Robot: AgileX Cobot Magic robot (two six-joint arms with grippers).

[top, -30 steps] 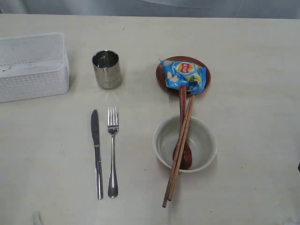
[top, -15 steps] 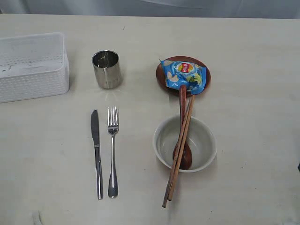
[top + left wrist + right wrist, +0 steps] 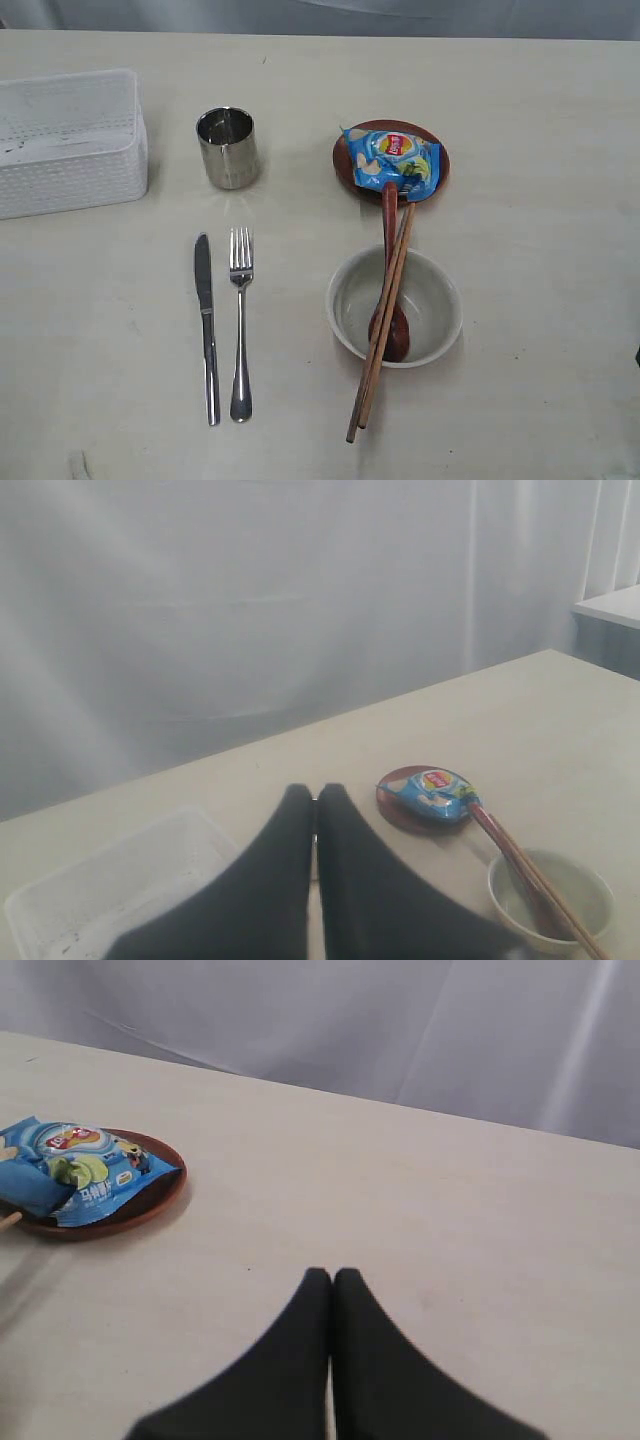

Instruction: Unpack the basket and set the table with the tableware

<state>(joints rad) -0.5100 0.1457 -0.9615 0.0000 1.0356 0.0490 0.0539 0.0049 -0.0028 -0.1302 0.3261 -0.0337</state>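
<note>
Cup (image 3: 228, 147), knife (image 3: 206, 325) and fork (image 3: 240, 320) lie on the desk (image 3: 540, 250) between the seemingly empty basket (image 3: 68, 140) and the plate (image 3: 345, 160) and bowl (image 3: 435, 310), so the setting looks done, and the left pincer (image 3: 315, 792) and right pincer (image 3: 332, 1276), both clenched on nothing, would best hold clear of the chopsticks (image 3: 365, 395) propped across that bowl.

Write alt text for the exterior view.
Cream table seen from above, set for a meal: knife and fork side by side in the middle, steel cup beyond them, white basket at far left. To the right, a blue chip bag sits on a brown plate; a wooden spoon and chopsticks rest in a pale bowl nearer the camera.
</note>
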